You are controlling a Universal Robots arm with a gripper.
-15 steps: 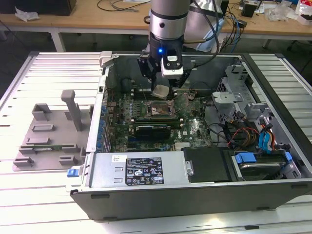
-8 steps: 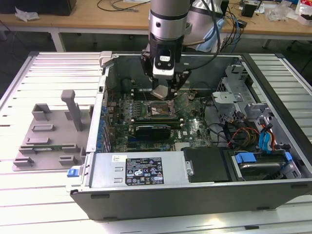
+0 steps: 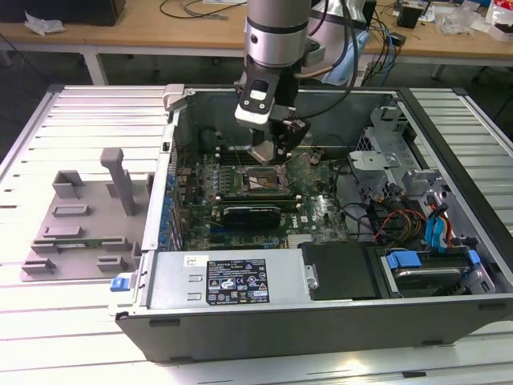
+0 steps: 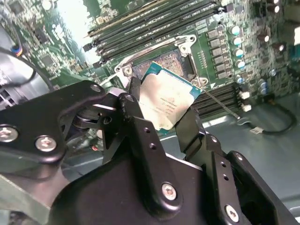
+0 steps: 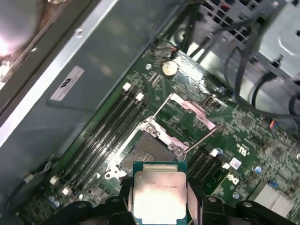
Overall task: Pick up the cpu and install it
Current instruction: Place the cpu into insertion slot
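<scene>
Your hand [image 4: 161, 110] is clamped on the cpu [image 5: 159, 194] by two opposite edges, just above the open socket [image 5: 147, 153]; judge it light, stiff, slick-topped and fragile underneath, so edges are the right hold.

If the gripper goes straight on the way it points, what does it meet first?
Probably the open socket: the gripper, shut on the cpu, points at it in both wrist views. Gap between looks free; depth unclear.
</scene>
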